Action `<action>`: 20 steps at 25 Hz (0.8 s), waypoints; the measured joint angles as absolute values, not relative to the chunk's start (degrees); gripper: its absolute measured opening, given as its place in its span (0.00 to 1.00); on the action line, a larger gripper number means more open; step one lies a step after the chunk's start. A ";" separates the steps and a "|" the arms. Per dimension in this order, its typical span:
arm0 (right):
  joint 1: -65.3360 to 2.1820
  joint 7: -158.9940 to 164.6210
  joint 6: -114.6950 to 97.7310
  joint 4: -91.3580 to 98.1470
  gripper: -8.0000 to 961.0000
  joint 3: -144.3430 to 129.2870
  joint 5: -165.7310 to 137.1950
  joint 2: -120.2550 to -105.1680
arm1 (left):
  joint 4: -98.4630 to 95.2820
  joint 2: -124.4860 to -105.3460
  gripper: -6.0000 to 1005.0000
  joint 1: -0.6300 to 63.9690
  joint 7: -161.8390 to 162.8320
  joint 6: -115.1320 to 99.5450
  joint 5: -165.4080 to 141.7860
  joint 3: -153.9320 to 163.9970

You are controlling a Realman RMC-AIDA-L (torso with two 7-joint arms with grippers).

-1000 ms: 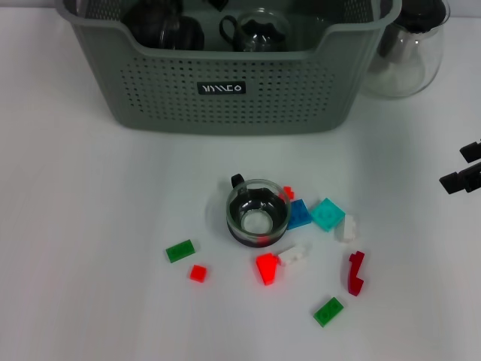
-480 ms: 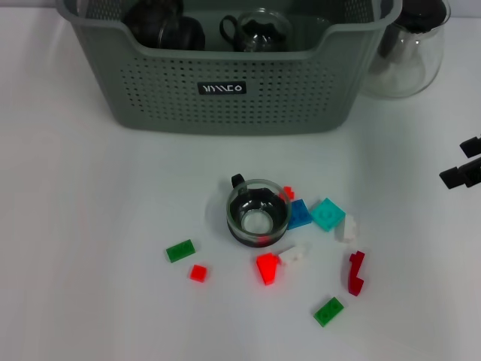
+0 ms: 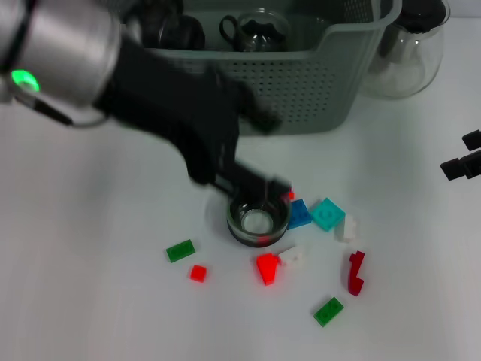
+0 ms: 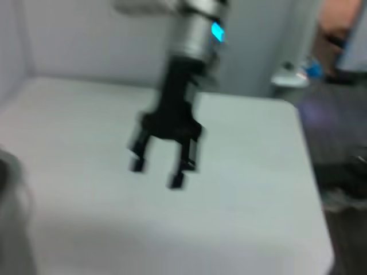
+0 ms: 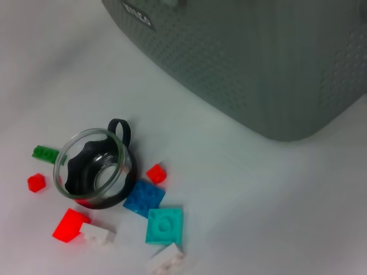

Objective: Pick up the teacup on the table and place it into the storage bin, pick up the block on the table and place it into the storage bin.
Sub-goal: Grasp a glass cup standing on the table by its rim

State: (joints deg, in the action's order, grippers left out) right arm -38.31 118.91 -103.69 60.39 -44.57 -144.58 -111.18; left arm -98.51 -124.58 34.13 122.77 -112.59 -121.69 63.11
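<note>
One left gripper (image 3: 252, 184) high over teacup (image 3: 258, 219) at frame centre, finger spread blurred, cannot tell, right gripper (image 3: 464, 162) parked at right edge, fingers parted, holding nothing.

The storage bin (image 5: 258, 57) bears a small black label (image 5: 137, 15) whose white lettering is unreadable.

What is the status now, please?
Left gripper over teacup rim, grip unclear. Right gripper open, parked at table's right edge. Teacup on table, blocks around it. Storage bin behind.

blocks (image 3: 328, 213) crowding teacup (image 3: 258, 219) right side, left side open
</note>
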 joint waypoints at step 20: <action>-37.70 118.73 -101.58 57.98 0.95 -44.84 -144.62 -111.80 | -78.05 -124.76 0.78 35.17 120.24 -87.64 -142.75 94.50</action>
State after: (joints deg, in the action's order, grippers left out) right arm -37.70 118.73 -101.58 57.98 -44.84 -144.62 -111.80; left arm -78.05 -124.76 35.17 120.24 -87.64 -142.75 94.50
